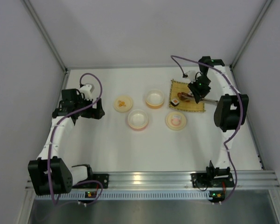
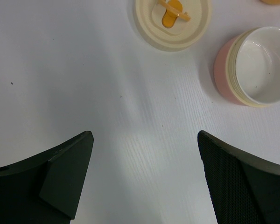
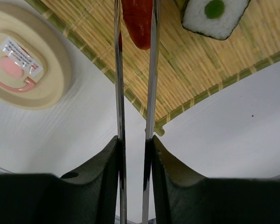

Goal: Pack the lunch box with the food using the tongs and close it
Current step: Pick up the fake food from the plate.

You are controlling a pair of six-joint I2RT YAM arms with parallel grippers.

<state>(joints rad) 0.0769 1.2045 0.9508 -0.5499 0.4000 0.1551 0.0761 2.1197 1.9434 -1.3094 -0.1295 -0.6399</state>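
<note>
Right end effector [image 3: 134, 140]: clamped on tongs [image 3: 152, 70] — their arms flank the red sausage [image 3: 137, 18], over the bamboo mat [image 3: 196, 70].
Left end effector [image 2: 144, 140]: jaws wide apart — well away from the mat.

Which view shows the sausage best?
The right wrist view. The sausage is large and sharp at the top edge, between the blades of the tongs. The top view shows only a small dark-red sliver on the mat, partly behind the right gripper. The left wrist view misses it entirely.
</note>
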